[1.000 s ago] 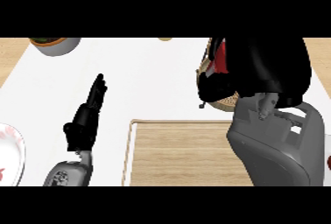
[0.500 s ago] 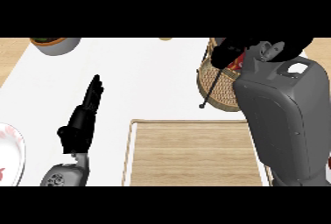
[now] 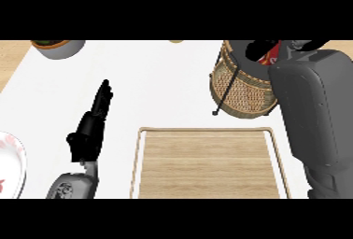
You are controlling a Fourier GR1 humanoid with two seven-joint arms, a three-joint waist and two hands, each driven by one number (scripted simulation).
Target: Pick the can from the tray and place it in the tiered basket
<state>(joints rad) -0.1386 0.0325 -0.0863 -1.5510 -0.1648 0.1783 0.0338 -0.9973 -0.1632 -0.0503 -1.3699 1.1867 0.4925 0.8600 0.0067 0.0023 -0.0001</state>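
Note:
The red can point(image 3: 269, 57) shows only as a small patch at the top right, above the tiered wicker basket point(image 3: 238, 91). My right hand point(image 3: 257, 50) is curled round the can over the basket's upper tier, and my grey right forearm point(image 3: 317, 107) hides much of the basket's right side. The wooden tray point(image 3: 207, 163) lies at the bottom centre with nothing on it. My left hand point(image 3: 89, 126) rests open on the white counter left of the tray, fingers straight and pointing away.
A grey bowl point(image 3: 59, 46) with dark contents stands at the top left. A white plate point(image 3: 8, 161) with red marks shows at the left edge. A small pale object point(image 3: 176, 41) sits at the far edge of the counter.
My right arm has swung up and away over the basket, carrying the can with it. The basket's lower part has come into view. The left hand has stayed put.

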